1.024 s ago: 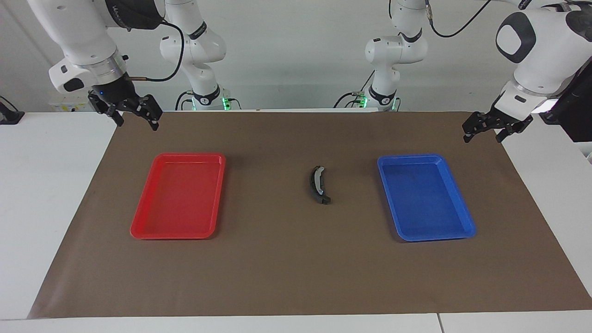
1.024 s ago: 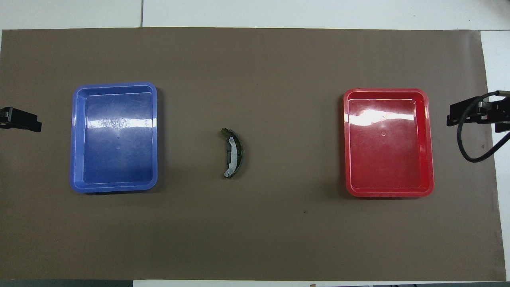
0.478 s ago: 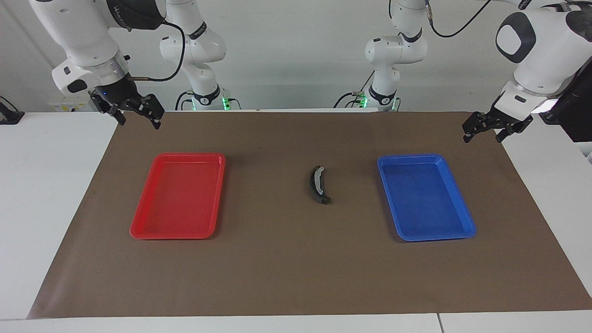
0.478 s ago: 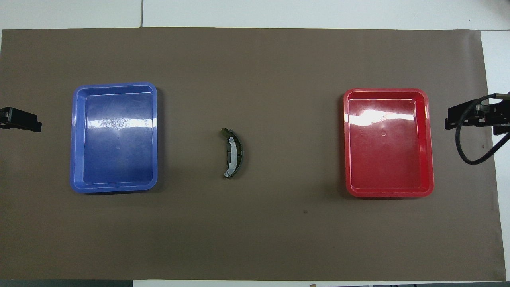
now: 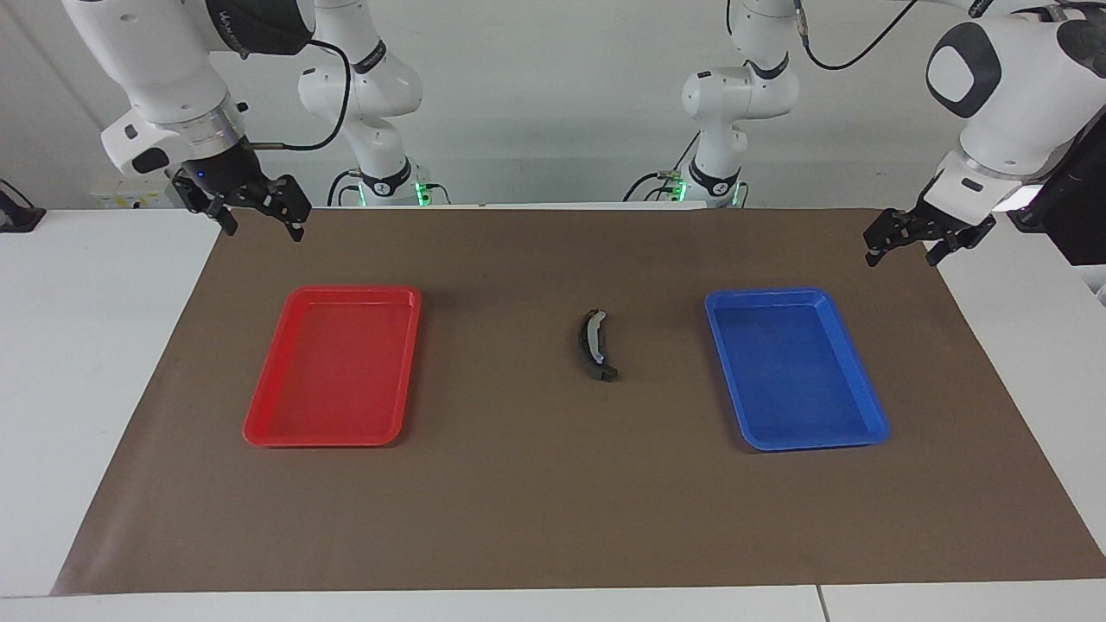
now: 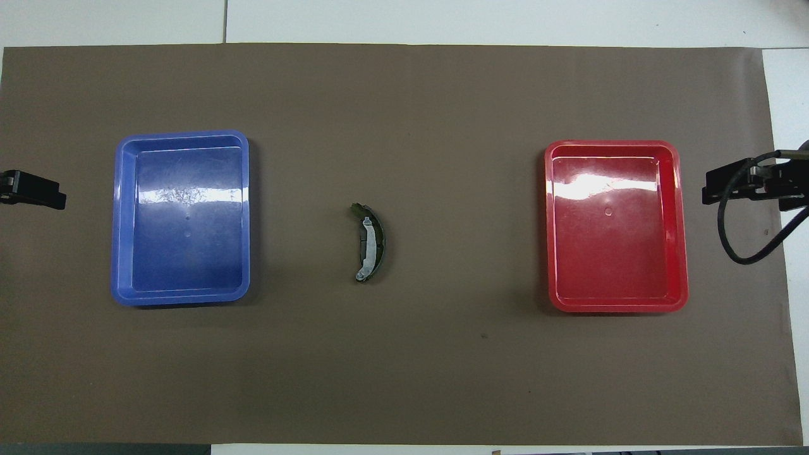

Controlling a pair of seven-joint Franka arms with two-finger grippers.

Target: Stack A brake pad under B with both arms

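B (image 5: 593, 339), the crescent brake piece with a silvery strip, lies on the brown mat between the two trays; it also shows in the overhead view (image 6: 370, 243). A dark bit sticks out at its end farther from the robots (image 5: 607, 374). I cannot tell whether that is the short all-dark pad, which does not show as a thing apart. My right gripper (image 5: 257, 220) hangs open and empty over the mat's side edge, near the red tray. My left gripper (image 5: 907, 249) hangs open and empty over the mat's edge, near the blue tray.
A red tray (image 5: 259, 430) (image 6: 679, 221) lies toward the right arm's end of the table. A blue tray (image 5: 877, 423) (image 6: 118, 221) lies toward the left arm's end. Nothing lies in either. The brown mat (image 5: 553, 518) covers most of the table.
My right gripper has drifted a little toward the red tray. The left gripper and the brake piece have not moved.
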